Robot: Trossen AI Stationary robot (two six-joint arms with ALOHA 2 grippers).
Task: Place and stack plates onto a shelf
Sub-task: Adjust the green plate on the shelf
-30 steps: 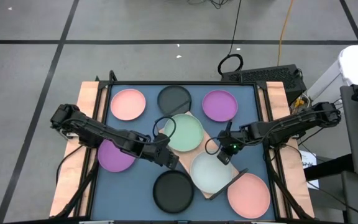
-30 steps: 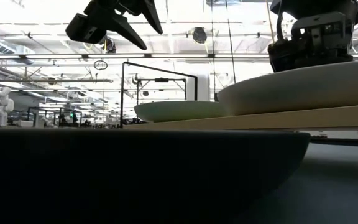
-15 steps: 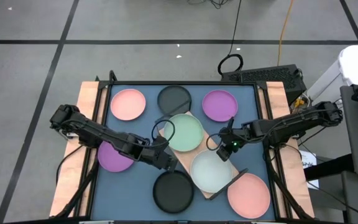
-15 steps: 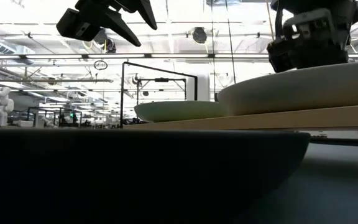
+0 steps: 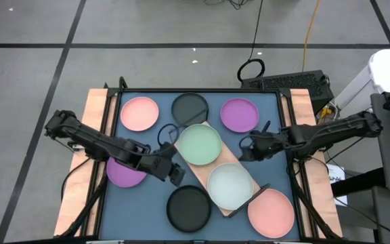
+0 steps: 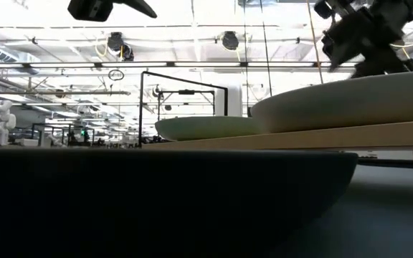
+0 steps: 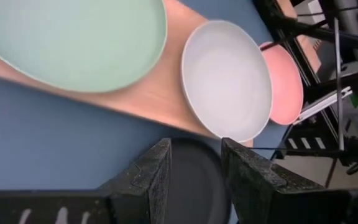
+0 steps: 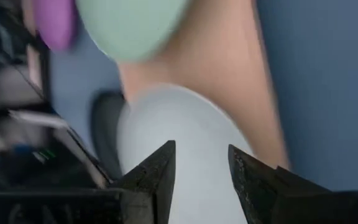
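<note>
Since a second before, my right gripper [image 5: 244, 150] had let go of the pale blue plate [image 5: 230, 186] and pulled back off the shelf [image 5: 239, 159]; its fingers [image 8: 155, 177] now stood apart with nothing between them, above the blue mat beside the shelf's right edge. My left gripper [image 5: 175, 173] had risen a little, still just off the shelf's left edge, its fingers [image 7: 149, 175] parted and empty. The plates themselves had not moved.

Nearest the front of the table, a black plate [image 5: 188, 207] lay just left of the shelf's near end and a pink plate [image 5: 271, 211] just right of it. On the shelf, which lay slantwise across the middle of the mat [image 5: 154, 135], the pale blue plate sat at the near end and the pale green plate [image 5: 198, 144] at the far end, side by side, not stacked. The purple plate lay left of the shelf, partly under my left arm. Beyond the shelf's far end stood a row of three: a pink plate [image 5: 139, 113], a second black plate [image 5: 189, 107] and a second purple plate [image 5: 239, 114].

The table [image 5: 97, 108] had bare wooden strips along both sides of the mat. Around it lay grey floor [image 5: 147, 27] crossed with dark lines, with cables [image 5: 250, 69] behind the table.
</note>
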